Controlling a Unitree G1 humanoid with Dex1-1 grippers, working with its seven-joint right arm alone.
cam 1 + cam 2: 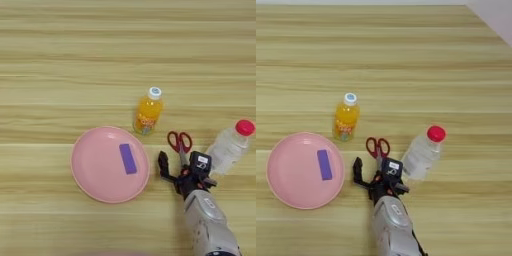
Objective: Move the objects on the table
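A: What lay on the wooden surface (60, 60), biggest first?

B: A round pink plate (95, 175) sat near left. The silver forearm (212, 227) came in from the near edge. A clear bottle with red cap (229, 146) stood tilted at right; an orange juice bottle (148, 112) stood farther off.

A: And the small things?

B: The right pincer (181, 167) was spread over the red-handled scissors (180, 143), just right of the plate. The purple rectangle (128, 158) lay on the plate.
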